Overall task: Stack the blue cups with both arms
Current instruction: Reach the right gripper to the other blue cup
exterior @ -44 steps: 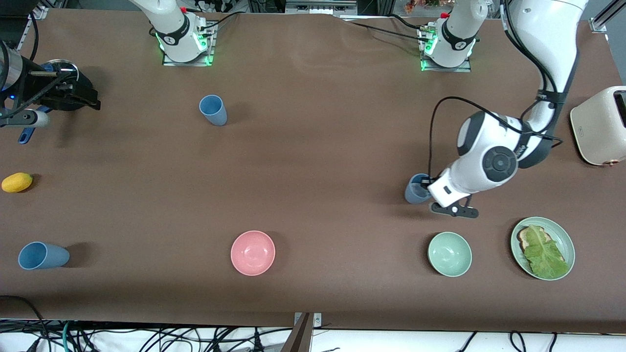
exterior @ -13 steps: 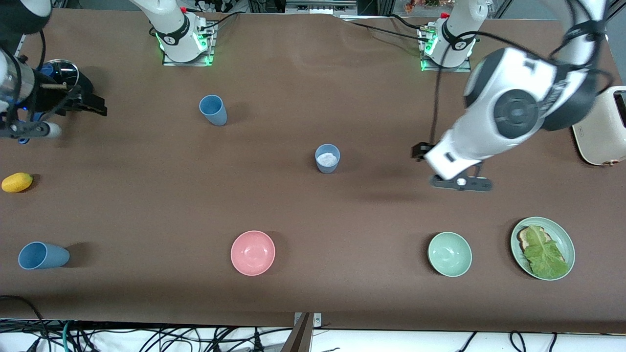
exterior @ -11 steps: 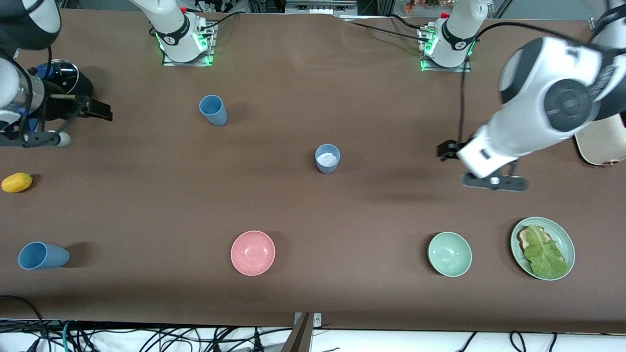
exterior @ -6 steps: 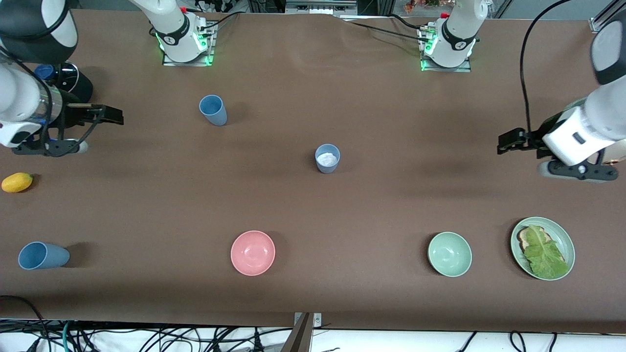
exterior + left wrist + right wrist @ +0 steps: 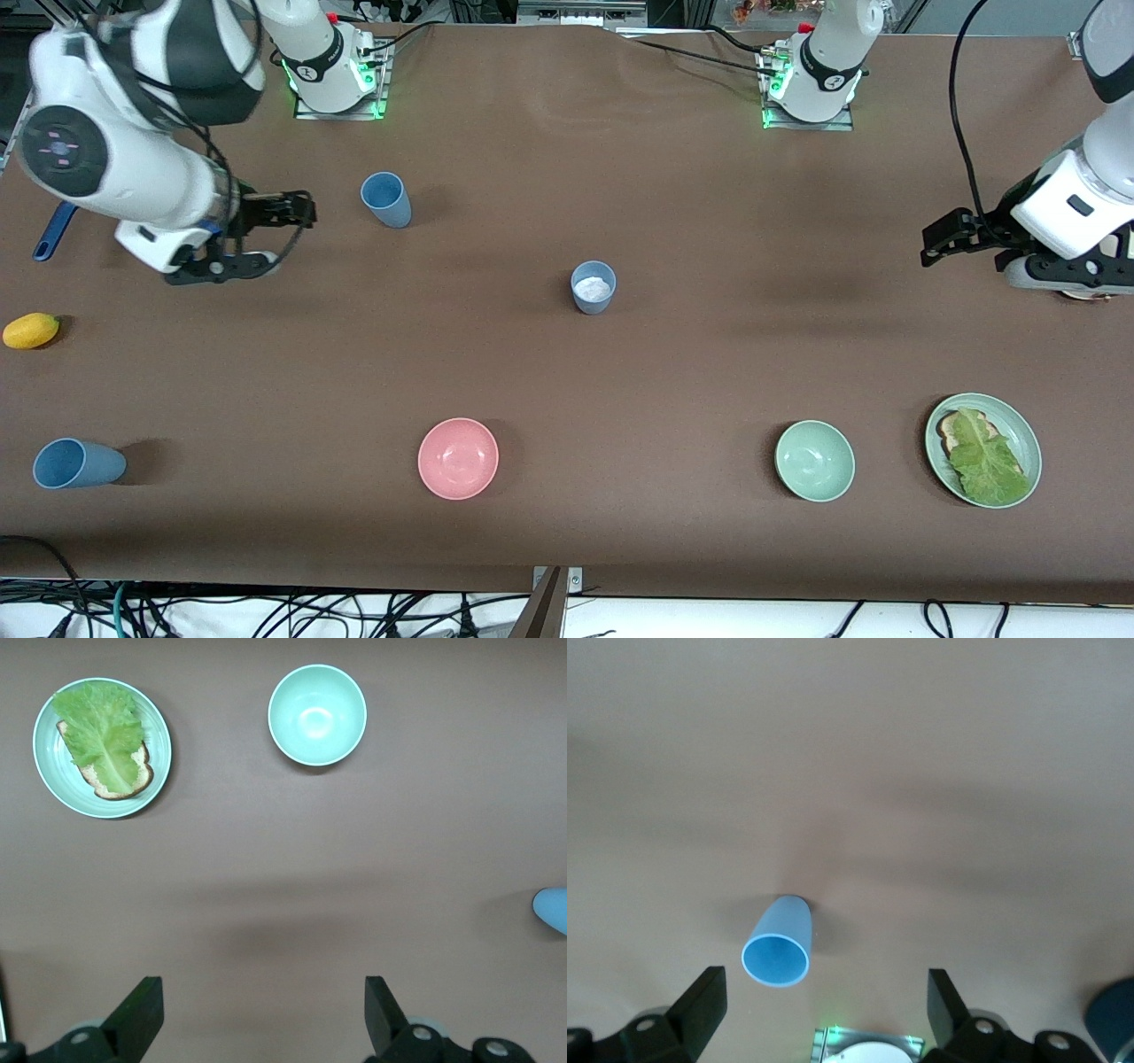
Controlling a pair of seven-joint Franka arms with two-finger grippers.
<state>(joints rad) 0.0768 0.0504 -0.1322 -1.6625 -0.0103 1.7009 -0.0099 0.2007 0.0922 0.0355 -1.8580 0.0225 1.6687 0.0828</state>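
The right pincer (image 5: 297, 211) hung with its jaws apart high above the table, off to the side of a light blue cup (image 5: 386, 199) (the one near the right arm's base). It was too high to bump that cup over. The grey-blue cup (image 5: 593, 286) stood mid-surface. The left pincer (image 5: 941, 241) waited, jaws apart, holding nothing.

A pink bowl (image 5: 458, 458) sits low in the frame, a little left of centre, on the brown table (image 5: 620, 381). A pale green bowl (image 5: 814, 461) sits lower right, and just right of it a green plate (image 5: 1028, 434) holds toast topped with a lettuce leaf (image 5: 985, 459). A yellow fruit (image 5: 30, 330) lies at the left edge, mid-height. A blue handle (image 5: 53, 232) shows upper left.
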